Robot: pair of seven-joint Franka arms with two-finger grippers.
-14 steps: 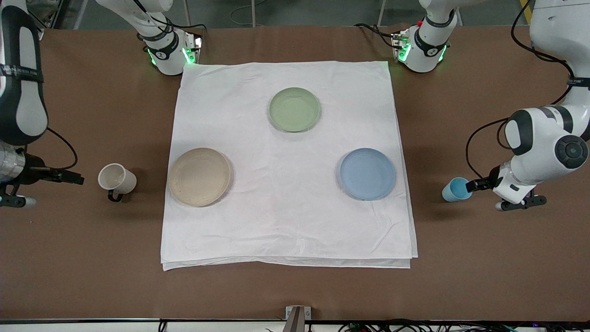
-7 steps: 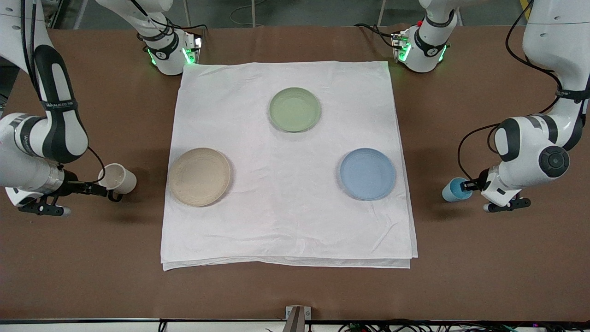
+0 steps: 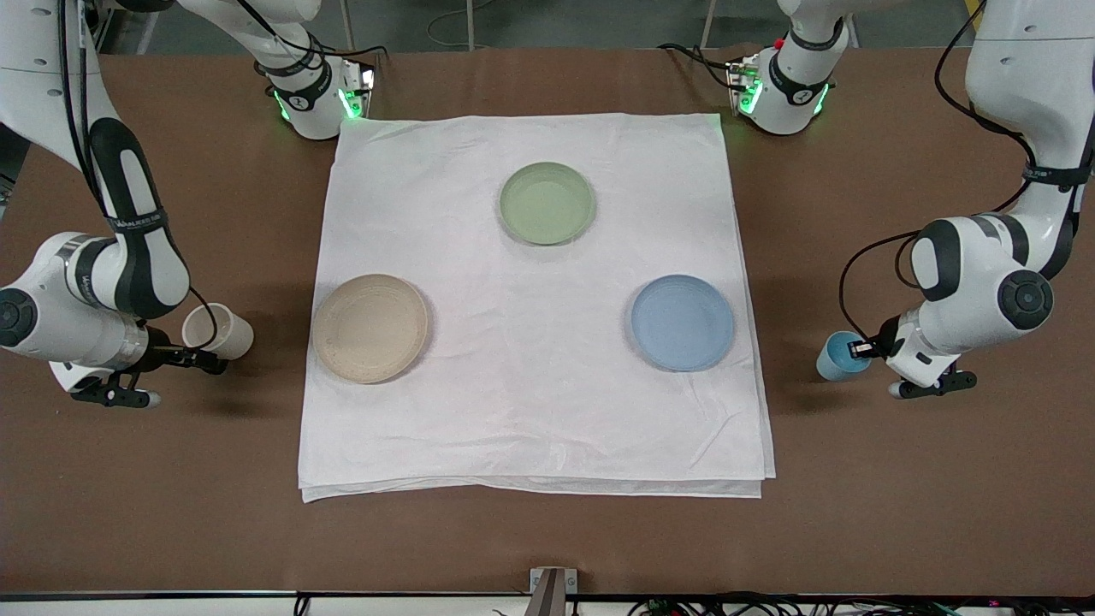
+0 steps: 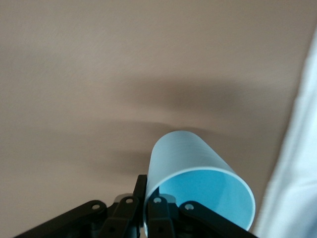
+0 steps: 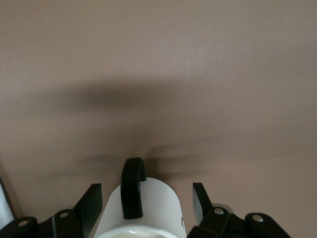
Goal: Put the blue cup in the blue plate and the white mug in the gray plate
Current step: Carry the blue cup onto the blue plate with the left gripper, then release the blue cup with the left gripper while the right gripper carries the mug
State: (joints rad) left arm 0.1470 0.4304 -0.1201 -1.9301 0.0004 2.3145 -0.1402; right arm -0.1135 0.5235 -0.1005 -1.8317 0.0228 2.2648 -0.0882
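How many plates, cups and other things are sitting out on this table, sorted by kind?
Plates: 3 - blue plate, gray plate, green plate
Cups: 2 - blue cup, white mug
Cloths: 1 - white cloth
Total: 6

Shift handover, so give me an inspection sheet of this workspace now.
Surface: brown table, white cloth spread mid-table.
Job's things: blue cup and white mug on bare table at either end; blue plate and gray plate on the cloth, both empty.
Clutter: green plate, empty.
Grippers: left gripper shut on the blue cup's wall; right gripper open astride the white mug.
Cables: black leads at both wrists and bases.
Surroundings: two more robot arms at the table's far edge, grey floor beyond.
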